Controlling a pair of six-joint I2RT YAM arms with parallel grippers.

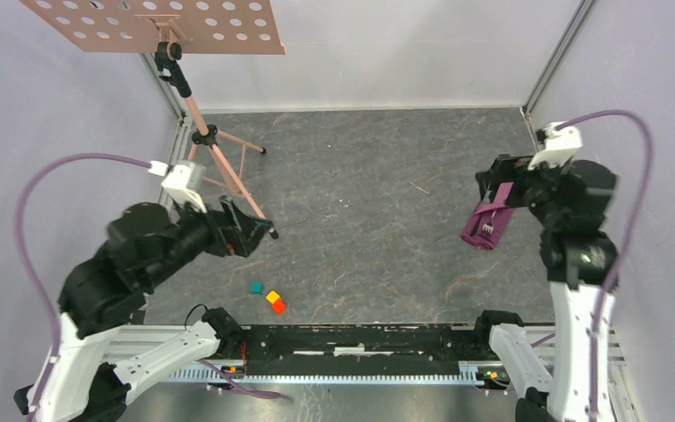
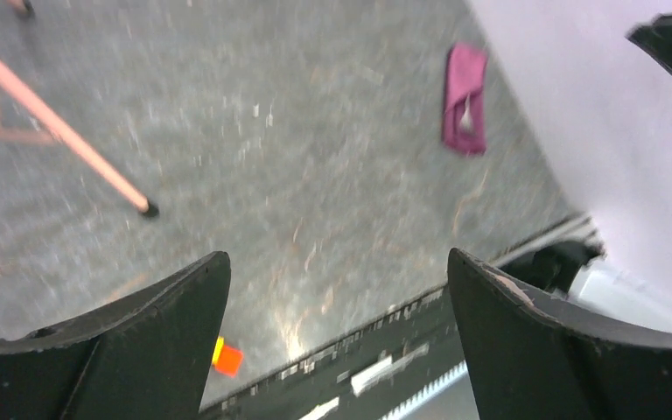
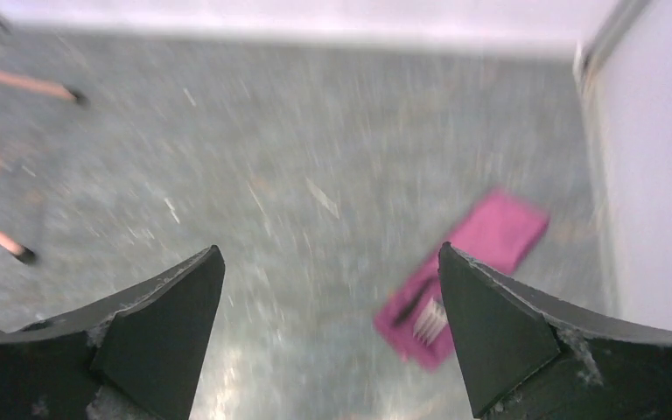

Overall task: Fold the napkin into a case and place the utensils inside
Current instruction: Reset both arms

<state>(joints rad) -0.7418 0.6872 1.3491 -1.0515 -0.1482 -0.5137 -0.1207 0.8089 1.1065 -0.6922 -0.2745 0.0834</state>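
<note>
- Left gripper (image 2: pixel 339 254), at the bottom of its wrist view: fingers spread wide, nothing between them.
- Right gripper (image 3: pixel 329 249): also spread and empty.
- Napkin (image 1: pixel 489 220), folded into a narrow case, lies at right centre of the top view, near the right gripper.
- Utensils (image 3: pixel 429 319) sit inside, fork tines showing.
- 3 small blocks (image 1: pixel 271 297): lower centre-left.

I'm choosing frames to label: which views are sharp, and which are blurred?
Top external view: sharp, evenly lit; the folded plum-purple cloth napkin and silvery fork tines read clearly. Left wrist view: motion-blurred grey speckled tabletop, only the black fingers of the left gripper crisp. Right wrist view: same smear, the fingers of the right gripper sharp.
</note>
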